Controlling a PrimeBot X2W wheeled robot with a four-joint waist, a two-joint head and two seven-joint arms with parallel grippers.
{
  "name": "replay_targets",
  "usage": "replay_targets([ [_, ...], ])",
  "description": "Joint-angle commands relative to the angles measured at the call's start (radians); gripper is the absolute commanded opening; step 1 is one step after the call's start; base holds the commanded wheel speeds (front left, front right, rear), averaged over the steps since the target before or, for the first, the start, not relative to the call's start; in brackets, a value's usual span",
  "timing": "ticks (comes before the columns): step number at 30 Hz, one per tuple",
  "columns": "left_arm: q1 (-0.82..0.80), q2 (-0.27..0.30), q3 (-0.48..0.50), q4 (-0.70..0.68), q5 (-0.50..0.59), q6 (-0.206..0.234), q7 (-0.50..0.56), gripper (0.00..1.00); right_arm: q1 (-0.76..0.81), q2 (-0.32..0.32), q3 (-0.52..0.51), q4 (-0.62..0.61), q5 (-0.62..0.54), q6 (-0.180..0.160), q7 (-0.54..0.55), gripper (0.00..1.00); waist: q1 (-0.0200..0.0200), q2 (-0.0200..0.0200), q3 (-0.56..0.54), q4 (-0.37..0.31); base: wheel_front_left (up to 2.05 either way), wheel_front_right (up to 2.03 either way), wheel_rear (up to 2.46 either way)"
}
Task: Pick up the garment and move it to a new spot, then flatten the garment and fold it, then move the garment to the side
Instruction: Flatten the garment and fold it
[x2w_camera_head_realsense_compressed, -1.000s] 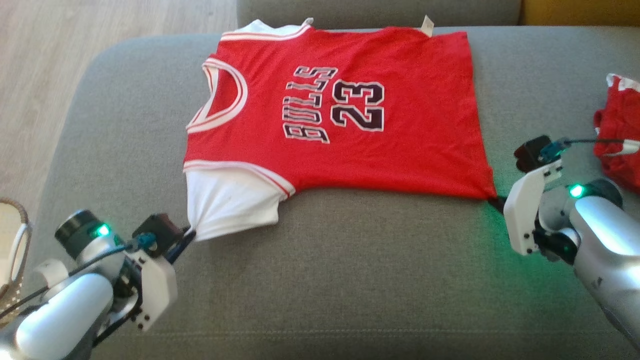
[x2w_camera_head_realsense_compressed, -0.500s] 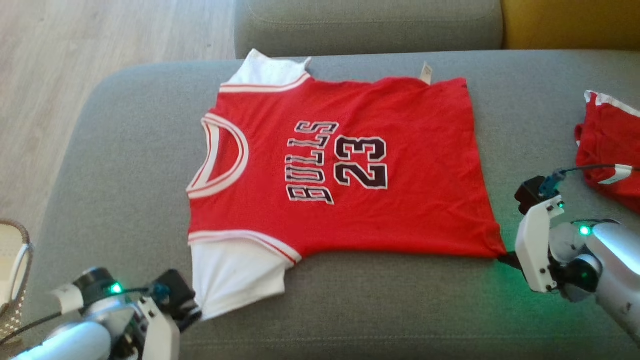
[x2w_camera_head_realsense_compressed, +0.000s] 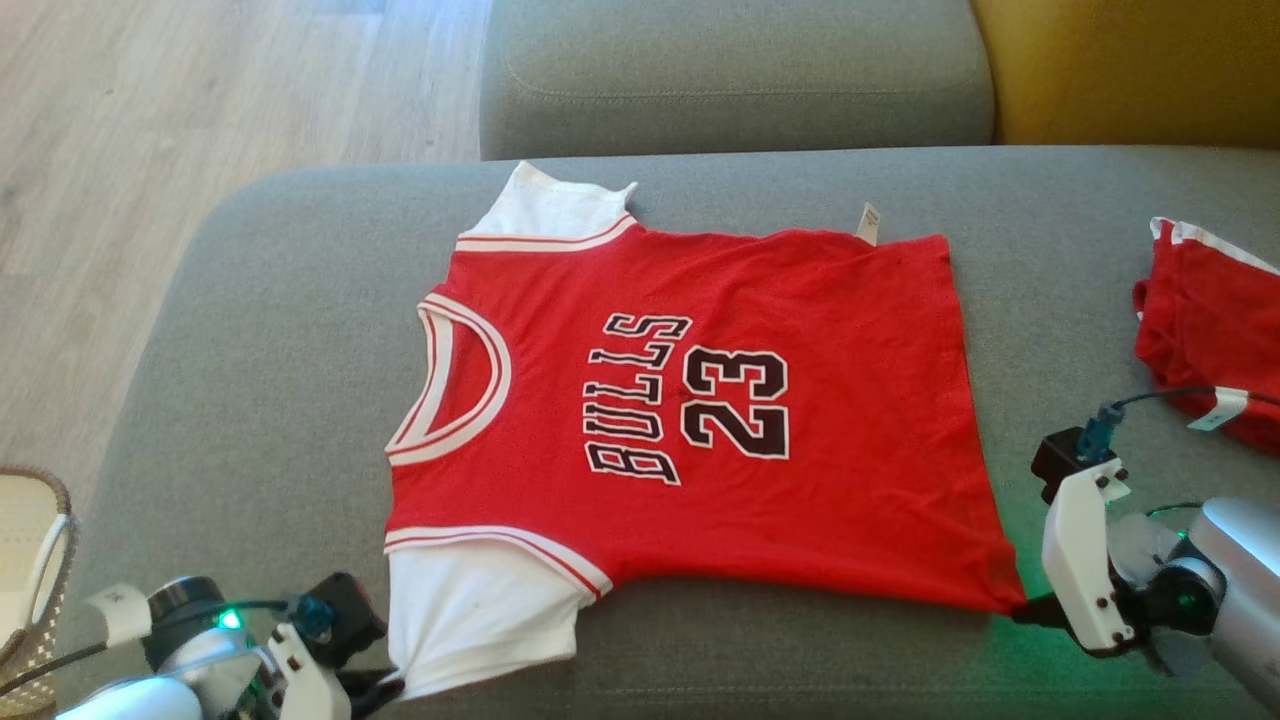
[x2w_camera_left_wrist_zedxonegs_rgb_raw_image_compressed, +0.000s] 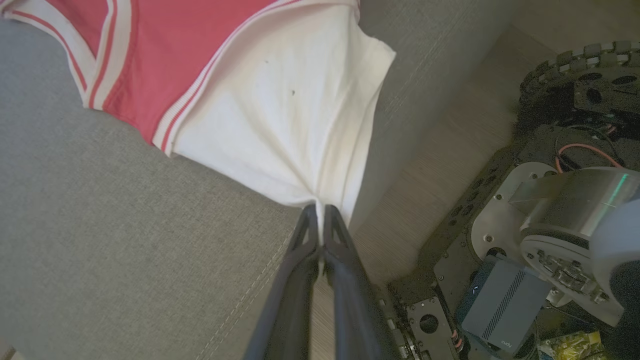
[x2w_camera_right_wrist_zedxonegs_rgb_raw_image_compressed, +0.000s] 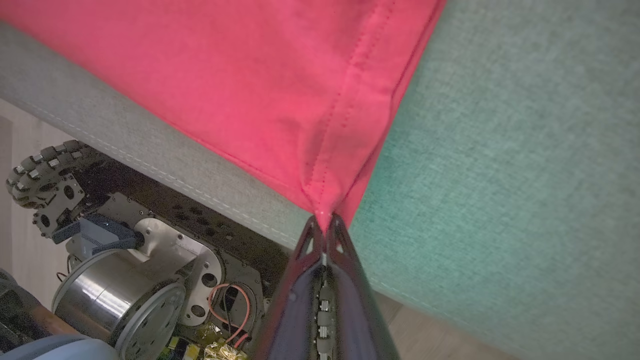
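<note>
The garment (x2w_camera_head_realsense_compressed: 700, 410) is a red jersey with white sleeves, printed "BULLS 23", spread flat on a grey sofa seat (x2w_camera_head_realsense_compressed: 250, 330), neck to the left. My left gripper (x2w_camera_head_realsense_compressed: 392, 684) is shut on the corner of the near white sleeve (x2w_camera_left_wrist_zedxonegs_rgb_raw_image_compressed: 280, 110), which bunches into the closed tips of the left gripper (x2w_camera_left_wrist_zedxonegs_rgb_raw_image_compressed: 320, 209). At the near right, my right gripper (x2w_camera_head_realsense_compressed: 1018, 610) is shut on the red hem corner (x2w_camera_right_wrist_zedxonegs_rgb_raw_image_compressed: 320, 200), pinched at the tips of the right gripper (x2w_camera_right_wrist_zedxonegs_rgb_raw_image_compressed: 324, 220). Both pinched corners lie near the seat's front edge.
A second red garment (x2w_camera_head_realsense_compressed: 1210, 320) lies crumpled at the seat's right end. A wicker basket (x2w_camera_head_realsense_compressed: 30, 560) stands on the wooden floor at the lower left. The sofa's grey back cushion (x2w_camera_head_realsense_compressed: 730, 80) and a yellow cushion (x2w_camera_head_realsense_compressed: 1130, 70) lie behind. My wheeled base (x2w_camera_left_wrist_zedxonegs_rgb_raw_image_compressed: 550, 250) sits below the seat edge.
The head camera has tilted, so the whole scene sits lower in view. Both grippers, still shut on the jersey's corners, have drawn it toward the seat's front edge.
</note>
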Motion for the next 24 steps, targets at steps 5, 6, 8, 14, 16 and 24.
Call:
replay_targets([
  [5,-0.012,0.066,0.038,-0.051,-0.020,0.001,0.022,0.00,0.033,-0.068,0.011,-0.066,0.021,0.000,0.067,0.00,0.0001,-0.0001,-0.016,0.003,0.00,0.00,0.00],
  [6,-0.008,0.070,0.038,-0.056,-0.028,0.001,0.025,0.00,0.039,-0.073,0.013,-0.083,0.027,0.000,0.076,0.00,0.0001,-0.0001,-0.018,0.003,0.00,0.00,0.00],
  [8,0.000,0.076,0.038,-0.067,-0.050,0.001,0.033,0.00,0.053,-0.083,0.011,-0.111,0.040,0.000,0.090,0.00,0.0001,-0.0001,-0.020,0.002,0.00,0.00,0.00],
  [14,-0.002,0.092,0.041,-0.094,-0.067,0.004,0.047,0.00,0.068,-0.108,-0.002,-0.152,0.025,0.000,0.089,0.00,0.0001,-0.0001,-0.018,-0.002,0.00,0.00,0.00],
  [16,-0.007,0.095,0.048,-0.100,-0.070,0.010,0.046,0.00,0.064,-0.107,-0.014,-0.154,0.011,0.000,0.073,0.00,0.0001,-0.0001,-0.015,-0.005,0.00,0.00,0.00],
  [24,-0.053,0.107,0.088,-0.106,-0.057,0.042,0.035,0.00,0.046,-0.077,-0.079,-0.150,-0.002,0.000,0.035,0.00,0.0001,-0.0001,0.003,-0.016,0.00,0.00,0.00],
])
